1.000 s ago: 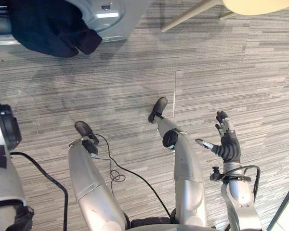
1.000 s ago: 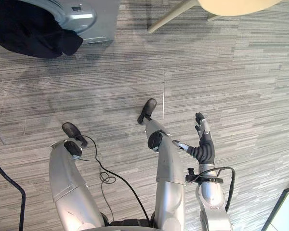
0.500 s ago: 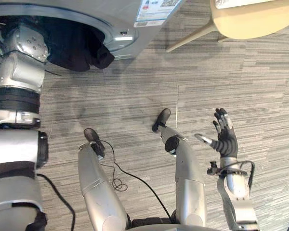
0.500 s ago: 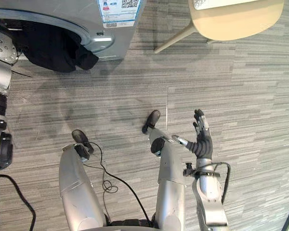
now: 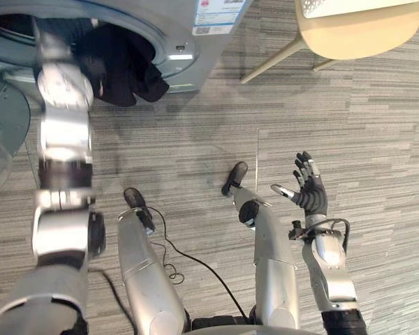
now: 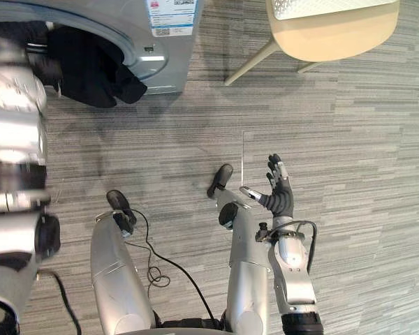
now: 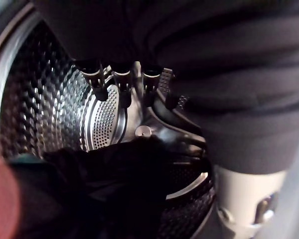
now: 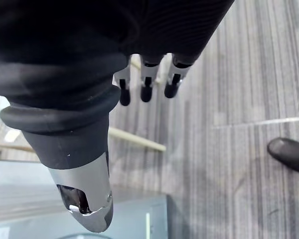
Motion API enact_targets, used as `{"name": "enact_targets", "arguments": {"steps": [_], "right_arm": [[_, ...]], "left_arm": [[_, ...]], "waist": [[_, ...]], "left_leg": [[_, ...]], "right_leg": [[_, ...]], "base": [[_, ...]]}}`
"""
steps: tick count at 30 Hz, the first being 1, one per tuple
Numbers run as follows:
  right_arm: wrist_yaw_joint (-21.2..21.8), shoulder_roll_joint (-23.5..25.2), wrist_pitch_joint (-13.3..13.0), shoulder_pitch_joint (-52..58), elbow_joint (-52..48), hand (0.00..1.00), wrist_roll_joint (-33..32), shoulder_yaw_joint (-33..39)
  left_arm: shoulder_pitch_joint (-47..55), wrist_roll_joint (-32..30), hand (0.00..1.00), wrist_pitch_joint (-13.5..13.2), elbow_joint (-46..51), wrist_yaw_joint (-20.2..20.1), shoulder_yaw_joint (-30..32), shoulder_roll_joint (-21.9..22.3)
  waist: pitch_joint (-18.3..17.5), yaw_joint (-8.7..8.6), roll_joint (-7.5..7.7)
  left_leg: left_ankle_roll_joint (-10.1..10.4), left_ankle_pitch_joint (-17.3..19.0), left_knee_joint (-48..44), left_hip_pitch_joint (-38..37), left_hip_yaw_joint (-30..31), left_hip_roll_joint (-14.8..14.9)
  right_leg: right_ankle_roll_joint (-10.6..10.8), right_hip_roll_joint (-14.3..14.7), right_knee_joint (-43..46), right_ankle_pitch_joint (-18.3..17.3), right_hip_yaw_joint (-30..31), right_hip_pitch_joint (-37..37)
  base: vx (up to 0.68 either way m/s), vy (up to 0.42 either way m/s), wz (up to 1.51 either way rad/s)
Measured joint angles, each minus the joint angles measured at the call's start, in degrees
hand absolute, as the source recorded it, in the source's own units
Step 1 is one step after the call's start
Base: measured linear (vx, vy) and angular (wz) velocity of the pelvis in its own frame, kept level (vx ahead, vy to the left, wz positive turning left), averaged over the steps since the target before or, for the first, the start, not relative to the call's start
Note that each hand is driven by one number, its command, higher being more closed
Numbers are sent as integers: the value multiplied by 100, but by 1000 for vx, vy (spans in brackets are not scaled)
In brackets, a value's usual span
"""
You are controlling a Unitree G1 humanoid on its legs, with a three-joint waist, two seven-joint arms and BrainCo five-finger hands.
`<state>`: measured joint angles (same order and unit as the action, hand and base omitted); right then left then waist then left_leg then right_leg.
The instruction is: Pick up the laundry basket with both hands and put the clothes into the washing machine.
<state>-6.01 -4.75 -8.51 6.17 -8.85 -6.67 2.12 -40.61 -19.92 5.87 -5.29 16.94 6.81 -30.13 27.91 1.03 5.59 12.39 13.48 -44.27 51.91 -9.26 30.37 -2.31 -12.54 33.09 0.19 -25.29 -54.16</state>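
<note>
Clothes: we see the dark clothes bundled in the mouth of the washing machine. Part of the bundle droops over the lower rim of the round opening.
Drum: in the left wrist view the clothes lie heaped on the bottom of the perforated steel drum.
Left robot hand: the left robot hand is reached inside the drum, its arm running up from the lower left into the opening. Its fingers are straight and relaxed, side by side, and hold nothing. They hang just above the heap of clothes; we cannot tell whether any fingertip touches the cloth.
Right robot hand: the right robot hand is raised over the floor on the robot's right, well apart from the machine and the clothes. Its fingers are spread and its thumb is out to the side — it is empty.
Washing machine: it stands at the far left, with a grey front and a label on the front panel beside the opening.
Chair: a pale chair stands on the floor to the right of the machine — apart from both robot hands.
</note>
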Motion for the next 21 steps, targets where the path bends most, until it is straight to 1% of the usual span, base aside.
{"name": "enact_targets", "arguments": {"steps": [1, 2, 3, 4, 5, 6, 7, 8, 9, 10, 11, 13, 14, 16, 17, 18, 19, 21], "right_arm": [[-1, -2, -12, 66, -36, 0, -2, 55], [0, -3, -23, 146, -98, 0, -3, 190], [1, 1, -22, 148, -94, 0, -3, 242], [7, -4, -19, 169, -85, 0, -3, 321], [30, -2, 0, 185, -17, 0, -3, 370], [61, -2, 4, 206, 42, 0, -1, 402], [109, -9, 15, 248, 169, 0, 0, 418], [152, -13, 46, 329, 365, 0, 1, 422], [241, -15, 117, 449, 578, 0, 5, 422], [275, -17, 154, 519, 664, 0, 16, 417], [354, -15, 243, 660, 803, 0, 55, 391], [476, -18, 324, 854, 988, 0, 81, 346], [510, -21, 363, 920, 987, 0, 89, 343], [625, -106, 379, 1333, 859, 0, 112, 181], [765, -182, 379, 1543, 827, 0, 125, 78], [806, -214, 378, 1645, 818, 0, 144, 41], [908, -257, 366, 1803, 859, 0, 175, 8], [1021, -256, 332, 1788, 1239, 0, 221, 21]], "left_arm": [[353, -161, 0, -43, 200, 0, -1, 112], [1158, -495, 0, -168, 453, -26, 8, 426], [1455, -562, 0, -214, 484, -59, 16, 571], [2015, -544, 0, -292, 489, -143, 23, 885], [2556, -347, 0, -394, 491, -339, 23, 1168], [2808, -206, 0, -434, 492, -423, 2, 1303], [3166, -55, 0, -489, 486, -495, -44, 1453], [3571, 28, 0, -598, 465, -598, -174, 1546], [3914, 27, 0, -747, 364, -719, -305, 1593], [4045, 38, 0, -794, 279, -774, -343, 1635], [4243, 202, 0, -861, 89, -924, -402, 1713], [4531, 550, 0, -887, -238, -1132, -438, 1902], [4607, 624, 0, -891, -313, -1197, -436, 1954], [4973, 808, 0, -901, -578, -1315, -395, 2130], [5177, 854, 0, -916, -755, -1312, -394, 2201], [5267, 882, 0, -928, -841, -1316, -397, 2236], [5421, 927, 0, -971, -1040, -1321, -400, 2295], [5598, 1031, 0, -1026, -1374, -1405, -487, 2317]], "waist": [[-6, 17, -10], [-29, 62, -57], [-39, 95, -80], [-67, 150, -140], [-108, 162, -204], [-124, 164, -232], [-174, 168, -264], [-221, 171, -299], [-308, 171, -350], [-356, 171, -379], [-439, 167, -412], [-581, 144, -415], [-610, 138, -410], [-963, 148, -405], [-1155, 138, -400], [-1258, 133, -409], [-1435, 128, -420], [-1564, 57, -392]], "left_leg": [[10, -5, 4, -42, -12, -13], [14, -6, 7, -172, -39, -39], [16, -5, 5, -230, -41, -36], [23, 1, 28, -378, -47, -24], [49, 21, 36, -524, -34, -22], [73, 48, 40, -621, -31, -14], [78, 106, 26, -753, -38, -3], [65, 156, 24, -988, -76, 0], [57, 211, 38, -1227, -103, 1], [55, 235, 50, -1357, -119, 1], [55, 251, 113, -1655, -182, -28], [55, 250, 324, -2267, -293, -156], [56, 250, 390, -2472, -344, -173], [67, 239, 672, -2938, -474, -266], [92, 219, 881, -3181, -542, -331], [104, 212, 980, -3283, -573, -350], [107, 188, 1205, -3473, -586, -421], [97, 41, 1628, -3802, -467, -614]], "right_leg": [[-6, -25, 62, -32, 11, 1], [6, -76, 191, -133, 52, 47], [1, -76, 214, -154, 59, 87], [12, -65, 231, -198, 67, 213], [58, -65, 287, -269, 94, 344], [76, -65, 306, -309, 105, 429], [143, -62, 337, -384, 136, 537], [233, -68, 377, -467, 177, 722], [262, -71, 388, -508, 190, 929], [290, -72, 391, -532, 197, 1045], [326, -105, 405, -575, 216, 1286], [400, -179, 440, -683, 242, 1763], [406, -193, 434, -707, 251, 1911], [468, -238, 389, -787, 266, 2249], [496, -240, 308, -808, 251, 2420], [506, -237, 253, -814, 235, 2502], [532, -234, 127, -821, 192, 2667], [558, -255, -53, -804, 156, 2970]], "base": [[49, 41, 15], [36, 22, 11], [32, 17, 9], [12, 6, 7], [5, 5, 9], [-13, 9, 7], [-19, 16, 3], [0, 0, 0], [-8, 25, 4], [1, 23, 8], [7, 17, 14], [37, -1, 23], [61, -16, 17], [64, -14, 7], [63, -17, 3], [90, -17, 4], [104, -5, 12], [126, -3, 23]]}}
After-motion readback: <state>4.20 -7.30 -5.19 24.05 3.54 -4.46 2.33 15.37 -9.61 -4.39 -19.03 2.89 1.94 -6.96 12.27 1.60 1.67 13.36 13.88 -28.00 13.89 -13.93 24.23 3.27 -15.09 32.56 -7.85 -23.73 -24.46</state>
